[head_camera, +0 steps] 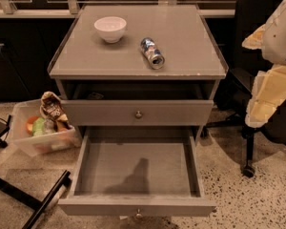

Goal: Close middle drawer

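Off to the right, the gripper (269, 92) hangs well apart from the middle drawer (109, 168), which stands pulled far out; the gripper itself is fully open.

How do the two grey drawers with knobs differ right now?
The middle drawer is pulled far out, showing a plain grey inside; the upper drawer is barely out, its inside dark. The middle drawer's front looks shallower than the upper drawer's. Both are grey with one small round knob. The end effector hangs at the right, away from both.
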Motion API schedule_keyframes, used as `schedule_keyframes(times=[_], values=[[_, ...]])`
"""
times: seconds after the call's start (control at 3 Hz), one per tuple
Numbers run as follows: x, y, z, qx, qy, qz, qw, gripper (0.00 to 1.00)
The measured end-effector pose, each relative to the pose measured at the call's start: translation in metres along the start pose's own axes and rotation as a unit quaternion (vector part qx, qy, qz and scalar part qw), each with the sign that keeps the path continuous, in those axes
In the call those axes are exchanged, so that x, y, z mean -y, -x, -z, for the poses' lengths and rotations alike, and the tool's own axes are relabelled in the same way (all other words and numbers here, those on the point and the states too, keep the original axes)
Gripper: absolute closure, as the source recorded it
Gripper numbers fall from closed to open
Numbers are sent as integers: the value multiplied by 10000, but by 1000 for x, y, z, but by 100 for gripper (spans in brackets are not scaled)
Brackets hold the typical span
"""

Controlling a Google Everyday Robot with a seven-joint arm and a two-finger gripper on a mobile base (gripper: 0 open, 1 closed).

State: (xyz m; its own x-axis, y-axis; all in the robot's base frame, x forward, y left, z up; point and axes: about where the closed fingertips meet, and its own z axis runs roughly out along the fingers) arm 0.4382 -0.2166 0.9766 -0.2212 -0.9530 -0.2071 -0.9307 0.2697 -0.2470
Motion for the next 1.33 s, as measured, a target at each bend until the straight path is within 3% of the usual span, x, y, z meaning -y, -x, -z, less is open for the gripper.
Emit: schedule_keyframes(times=[0.67,1.0,1.33], values=[[-10,6,-15,167,21,-93,9998,0],[-43,18,-44,558,51,-388,9977,0],[-89,32,-84,1077,165,-844,9905,0]])
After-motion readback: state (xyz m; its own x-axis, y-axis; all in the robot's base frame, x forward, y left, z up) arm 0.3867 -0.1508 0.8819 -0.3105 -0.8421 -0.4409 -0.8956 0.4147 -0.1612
